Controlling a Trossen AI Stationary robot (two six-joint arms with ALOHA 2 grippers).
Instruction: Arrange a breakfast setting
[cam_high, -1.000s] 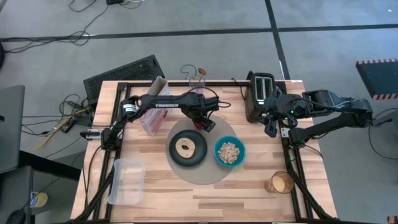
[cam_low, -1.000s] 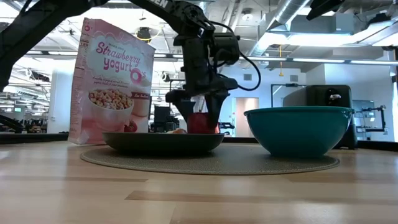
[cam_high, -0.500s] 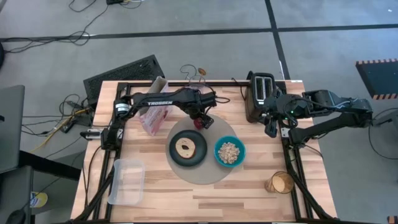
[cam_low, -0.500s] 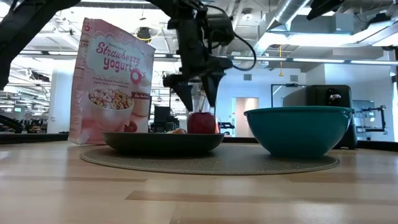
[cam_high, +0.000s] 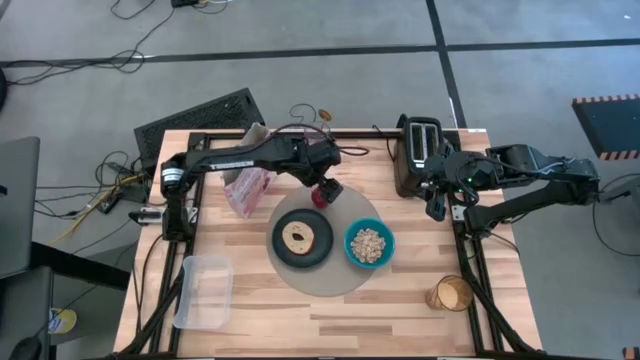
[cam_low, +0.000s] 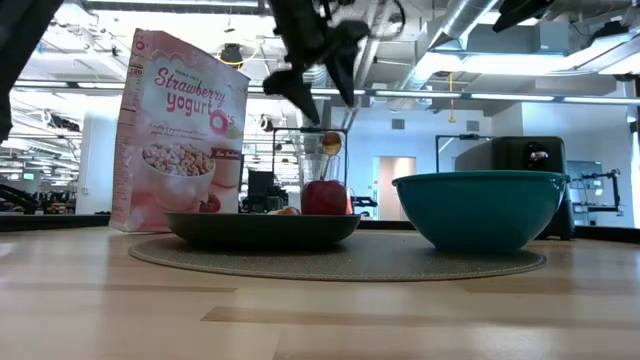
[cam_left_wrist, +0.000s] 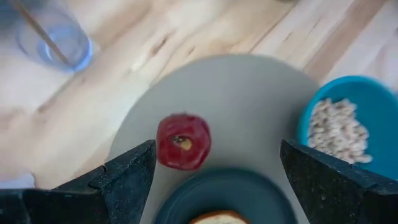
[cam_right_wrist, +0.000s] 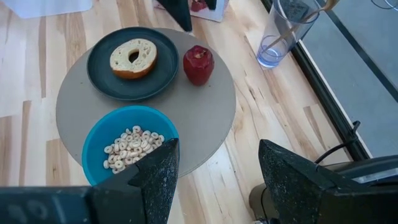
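The round grey mat (cam_high: 340, 275) carries the dark plate (cam_high: 302, 240) with the toasted bread (cam_high: 297, 237) on it, and the teal bowl (cam_high: 369, 244) of cereal (cam_right_wrist: 132, 148). The red apple (cam_left_wrist: 183, 140) stands upright on its base on the mat, just beyond the plate. My left gripper (cam_low: 315, 78) hangs open well above the apple (cam_low: 322, 197), touching nothing. The gold spoon (cam_low: 330, 143) stands in a clear glass (cam_right_wrist: 283, 31) at the far edge. My right gripper (cam_high: 437, 205) waits open by the toaster.
A pink cereal box (cam_high: 250, 180) stands left of the mat. A black toaster (cam_high: 415, 150) sits at the far right. A clear plastic tub (cam_high: 205, 290) lies near left, and a jar (cam_high: 452, 293) stands near right. Bare wood shows along the near edge.
My left gripper has risen from beside the apple, where its open fingers stood on either side of it, to well above it, tipping a little. The apple has stayed upright on the mat behind the plate.
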